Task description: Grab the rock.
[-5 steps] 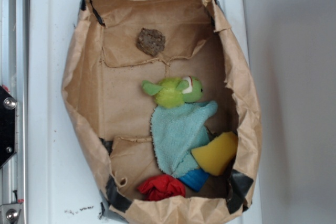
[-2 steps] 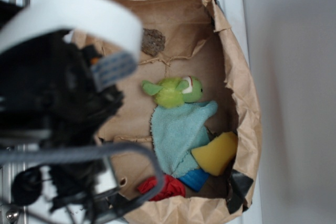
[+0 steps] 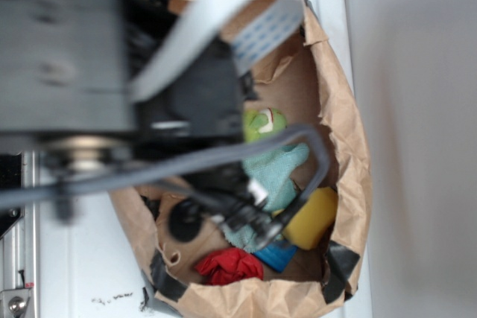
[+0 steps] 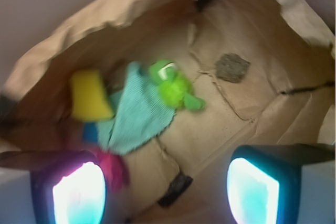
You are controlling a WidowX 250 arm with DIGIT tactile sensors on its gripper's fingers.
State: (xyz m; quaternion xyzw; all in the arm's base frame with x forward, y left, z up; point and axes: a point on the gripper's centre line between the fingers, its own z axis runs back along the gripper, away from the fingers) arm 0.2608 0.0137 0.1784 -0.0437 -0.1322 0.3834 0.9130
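The rock (image 4: 232, 67), a small rough grey-brown lump, lies on the paper floor of the bag in the upper right of the wrist view. My gripper (image 4: 165, 192) is open, with nothing between its two glowing fingertips (image 4: 79, 195) at the frame's bottom edge. It hangs well short of the rock, over the bag's near end. In the exterior view my blurred arm (image 3: 112, 72) covers the upper left of the bag, and the rock is hidden behind it.
A brown paper bag (image 3: 350, 132) holds everything. Inside lie a green plush toy (image 4: 173, 85) on a teal cloth (image 4: 139, 114), a yellow sponge wedge (image 4: 89, 95) and a red cloth bundle (image 3: 229, 264). The toy lies to the left of the rock in the wrist view.
My arm has swung in from the left across the bag and now hides the rock in the exterior view. Nothing in the bag has moved.
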